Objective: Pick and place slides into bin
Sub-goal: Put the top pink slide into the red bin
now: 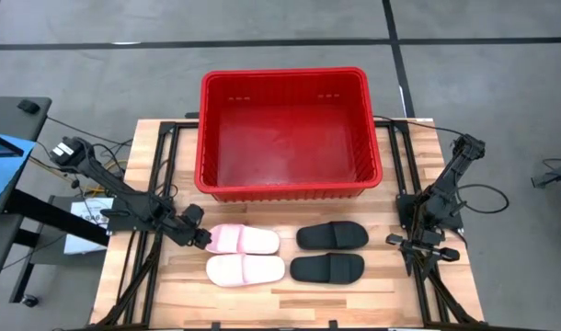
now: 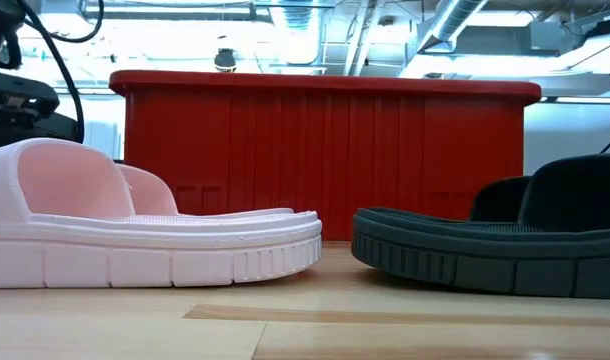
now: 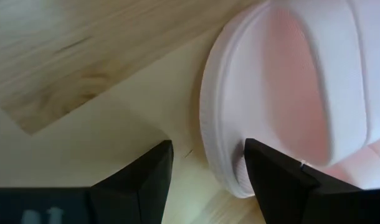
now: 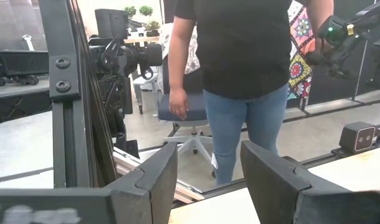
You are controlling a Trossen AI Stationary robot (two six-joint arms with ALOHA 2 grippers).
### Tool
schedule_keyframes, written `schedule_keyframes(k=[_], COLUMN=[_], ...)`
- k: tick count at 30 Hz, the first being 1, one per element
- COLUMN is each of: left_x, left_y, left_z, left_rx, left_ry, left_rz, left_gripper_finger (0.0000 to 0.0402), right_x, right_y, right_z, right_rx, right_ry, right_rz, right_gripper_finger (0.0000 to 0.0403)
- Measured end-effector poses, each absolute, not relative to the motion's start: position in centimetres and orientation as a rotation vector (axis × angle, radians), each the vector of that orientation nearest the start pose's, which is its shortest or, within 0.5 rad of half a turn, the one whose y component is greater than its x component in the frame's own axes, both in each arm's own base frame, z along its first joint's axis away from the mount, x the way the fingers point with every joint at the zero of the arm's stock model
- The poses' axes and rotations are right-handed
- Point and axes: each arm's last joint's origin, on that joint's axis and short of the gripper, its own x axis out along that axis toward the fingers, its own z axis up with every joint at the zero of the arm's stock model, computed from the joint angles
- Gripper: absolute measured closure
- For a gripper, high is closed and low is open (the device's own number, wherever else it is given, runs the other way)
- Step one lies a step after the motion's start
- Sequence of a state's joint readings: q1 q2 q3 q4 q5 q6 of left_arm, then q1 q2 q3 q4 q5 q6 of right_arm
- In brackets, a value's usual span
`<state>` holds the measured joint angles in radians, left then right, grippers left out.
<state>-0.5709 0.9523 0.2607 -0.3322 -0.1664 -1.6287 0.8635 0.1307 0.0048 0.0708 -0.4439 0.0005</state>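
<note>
Two pale pink slides [image 1: 244, 240] [image 1: 246, 269] and two black slides [image 1: 332, 235] [image 1: 327, 268] lie sole down on the wooden table, in front of the red bin [image 1: 290, 83]. My left gripper [image 1: 203, 239] is open and low at the left, strap end of the far pink slide [image 3: 283, 93]. One finger stands over that end's rim and the other over bare table beside it. My right gripper [image 1: 418, 241] is open and empty at the table's right side, apart from the black slides. The low view shows a pink slide [image 2: 135, 240] and a black slide [image 2: 505, 250]. My left gripper comes from the table's left, slanting down, at the far pink slide's strap end. One finger [image 3: 274, 177] stands over the sole's rim [image 3: 224, 168]. I cannot tell whether it touches. The slide lies flat on the table.
The bin [image 2: 325, 150] stands empty at the table's far middle, wider than the row of slides. Black frame rails run along both table sides [image 1: 152, 211]. In the right wrist view a person [image 4: 246, 74] stands in the room beyond the table.
</note>
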Motion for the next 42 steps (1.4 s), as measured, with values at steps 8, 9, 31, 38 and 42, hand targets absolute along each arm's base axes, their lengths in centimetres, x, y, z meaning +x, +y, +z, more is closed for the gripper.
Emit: schedule_keyframes(k=[8, 9, 31, 38, 42], left_x=[12.83, 12.88, 12.76, 12.77, 12.77], left_y=[-7.57, -7.56, -7.58, -7.61, -7.61], left_z=[12.69, 12.71, 12.63, 12.65, 12.66], left_rx=[-1.108, -1.109, -1.042, -1.031, -1.032], left_ry=[0.927, 0.914, 0.958, 0.965, 0.964], left_rz=[0.445, 0.447, 0.401, 0.386, 0.386], left_gripper_finger=[0.0205, 0.0205, 0.0283, 0.0382, 0.0391], right_x=[5.72, 5.72, 5.72, 5.72, 5.72], right_y=[8.6, 8.61, 8.6, 8.6, 8.6], right_z=[16.15, 16.14, 16.15, 16.14, 16.14], right_rx=[-0.012, -0.012, -0.012, -0.012, -0.012], right_ry=[0.058, 0.059, 0.058, 0.058, 0.058], right_rz=[1.307, 1.307, 1.307, 1.307, 1.307], right_gripper_finger=[0.0234, 0.0234, 0.0235, 0.0235, 0.0236])
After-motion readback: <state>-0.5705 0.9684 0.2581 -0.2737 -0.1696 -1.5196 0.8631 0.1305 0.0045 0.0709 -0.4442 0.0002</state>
